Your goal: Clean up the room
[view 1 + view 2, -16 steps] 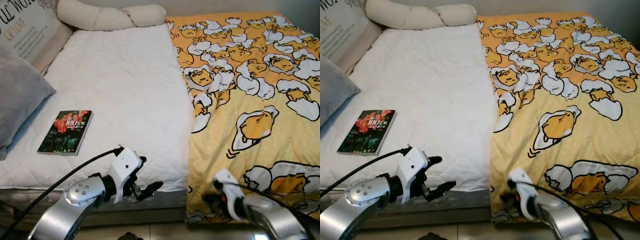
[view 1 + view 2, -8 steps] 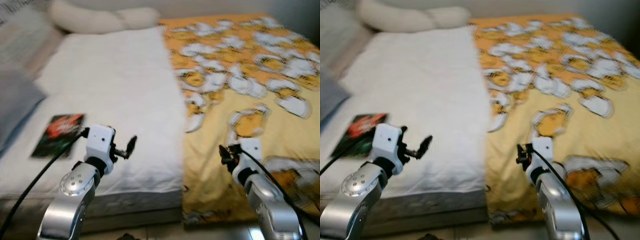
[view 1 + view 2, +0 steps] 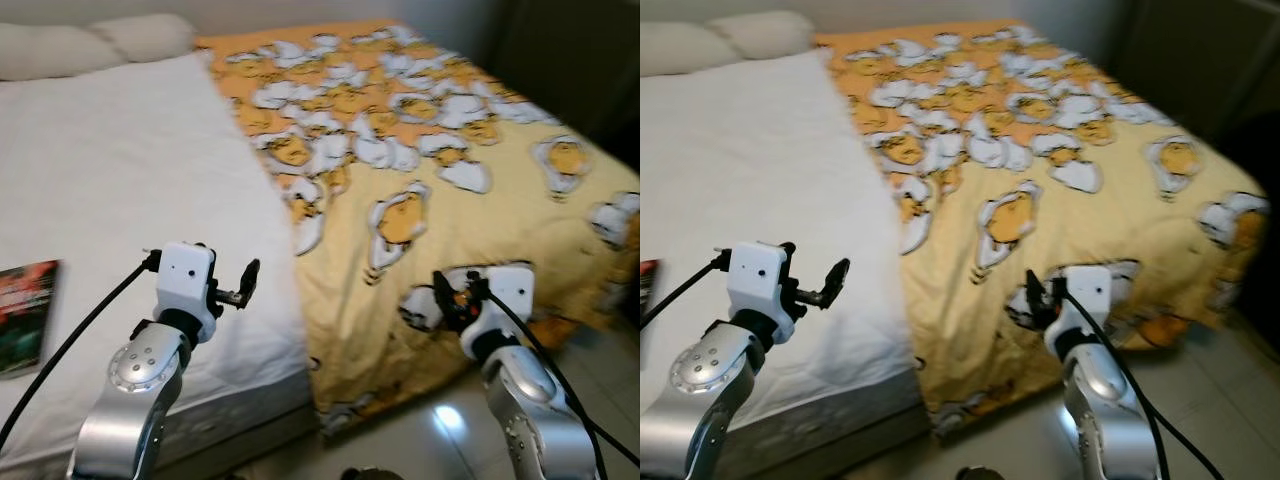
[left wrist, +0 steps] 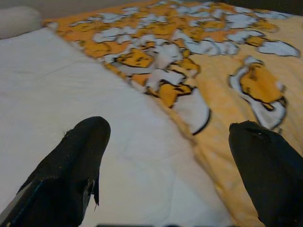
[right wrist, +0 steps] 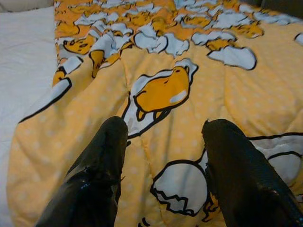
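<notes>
Left eye view: a wide bed [image 3: 110, 200] is seen, its white quilted sheet half covered by a soft yellow blanket [image 3: 420, 160] printed with egg cartoons, its edge draped toward the glossy floor [image 3: 440, 440]. A flat, glossy book [image 3: 22, 318] lies at the near left edge. The left claw [image 3: 243, 283] is held open above the sheet; the right claw [image 3: 452, 297] is open over the blanket. The loose blanket could be snagged by a low reach.

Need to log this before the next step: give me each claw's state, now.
Left claw: open, holding nothing, over the white sheet.
Right claw: open, holding nothing, over the yellow blanket.
</notes>
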`<state>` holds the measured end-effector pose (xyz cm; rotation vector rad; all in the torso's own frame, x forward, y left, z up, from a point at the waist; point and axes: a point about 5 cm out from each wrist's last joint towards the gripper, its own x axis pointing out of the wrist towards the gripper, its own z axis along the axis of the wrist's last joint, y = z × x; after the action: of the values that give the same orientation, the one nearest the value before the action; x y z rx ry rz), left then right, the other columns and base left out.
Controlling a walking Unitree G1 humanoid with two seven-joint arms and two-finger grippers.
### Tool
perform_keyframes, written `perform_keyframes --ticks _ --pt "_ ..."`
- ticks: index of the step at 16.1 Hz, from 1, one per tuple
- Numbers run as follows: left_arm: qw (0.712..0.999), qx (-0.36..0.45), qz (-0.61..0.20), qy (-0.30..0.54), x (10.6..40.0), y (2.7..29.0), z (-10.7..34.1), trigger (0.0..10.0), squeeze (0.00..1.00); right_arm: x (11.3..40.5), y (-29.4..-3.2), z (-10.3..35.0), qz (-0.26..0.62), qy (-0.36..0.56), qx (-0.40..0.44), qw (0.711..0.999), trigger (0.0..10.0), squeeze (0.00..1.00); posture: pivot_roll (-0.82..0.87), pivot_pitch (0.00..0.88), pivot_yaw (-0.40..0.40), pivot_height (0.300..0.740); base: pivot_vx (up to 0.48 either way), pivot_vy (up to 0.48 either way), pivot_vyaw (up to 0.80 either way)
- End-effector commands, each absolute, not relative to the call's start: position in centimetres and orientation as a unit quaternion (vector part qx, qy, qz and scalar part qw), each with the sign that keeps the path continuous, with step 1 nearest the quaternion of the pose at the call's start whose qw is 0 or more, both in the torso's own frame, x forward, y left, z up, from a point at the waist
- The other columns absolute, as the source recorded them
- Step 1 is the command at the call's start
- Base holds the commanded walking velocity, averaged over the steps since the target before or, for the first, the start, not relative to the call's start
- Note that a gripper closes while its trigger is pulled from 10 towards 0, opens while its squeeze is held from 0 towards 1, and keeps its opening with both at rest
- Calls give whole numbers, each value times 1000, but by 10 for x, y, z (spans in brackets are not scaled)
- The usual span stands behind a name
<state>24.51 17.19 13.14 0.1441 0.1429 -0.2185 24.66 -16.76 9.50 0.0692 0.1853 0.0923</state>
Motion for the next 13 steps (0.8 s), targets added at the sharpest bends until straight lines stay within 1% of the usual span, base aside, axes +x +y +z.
perform_keyframes --ticks 1,2,3,4,6,9,13 --pt "986 92 -121 61 245 169 135 10000 804 246 -164 98 59 88 29 994 10000 1000 -19 0 -20 740 0 0 -800" --pt "986 94 -121 61 245 168 135 10000 753 246 -163 98 64 87 23 994 10000 1000 -15 0 -24 740 0 0 -800" --pt "987 90 -121 59 245 168 137 10000 737 245 -162 99 63 86 22 994 10000 1000 -7 0 -35 740 0 0 0" --pt "987 89 -121 58 245 168 139 10000 737 246 -162 101 63 85 22 994 10000 1000 -1 0 -39 740 0 0 0" --pt "988 84 -121 50 249 167 143 10000 729 245 -158 99 70 88 24 993 10000 1000 -12 0 -20 740 0 0 0" --pt "985 95 -135 44 249 163 144 10000 737 250 -164 100 42 82 33 995 10000 1000 -6 0 -25 740 0 0 -800" --pt "984 100 -139 39 253 163 146 10000 733 252 -165 96 37 87 39 995 10000 1000 -8 0 -18 740 0 0 -800"
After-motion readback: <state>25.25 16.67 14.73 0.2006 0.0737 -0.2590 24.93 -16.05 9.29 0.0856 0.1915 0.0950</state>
